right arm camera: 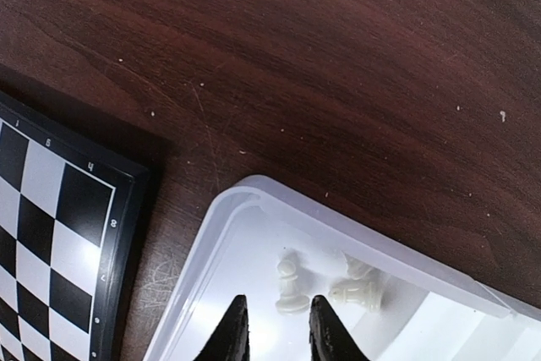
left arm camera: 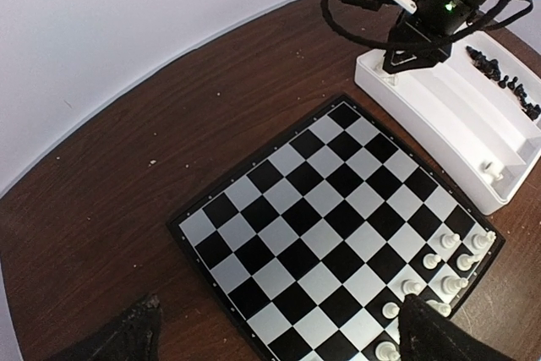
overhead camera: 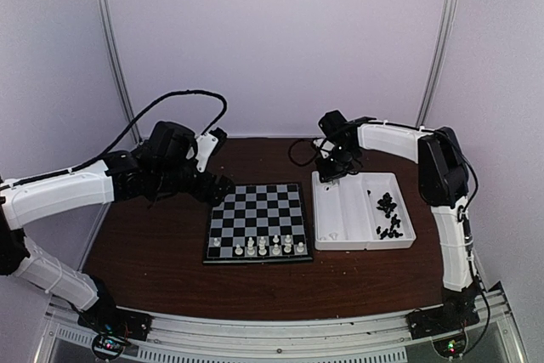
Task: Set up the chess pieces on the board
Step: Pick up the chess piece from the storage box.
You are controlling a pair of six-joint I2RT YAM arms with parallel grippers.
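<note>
The board lies mid-table with several white chess pieces standing on its two near rows. Black pieces lie heaped in the right compartment of the white tray. My right gripper hangs over the far left corner of the tray, its jaws a little apart and empty. A white pawn lies just beyond the tips, with two more white pieces beside it. My left gripper is wide open and empty above the board's far left part.
Two more white pieces lie at the near end of the tray's left compartment. The right arm reaches over the tray's far end. Bare brown table surrounds the board, with white walls close behind.
</note>
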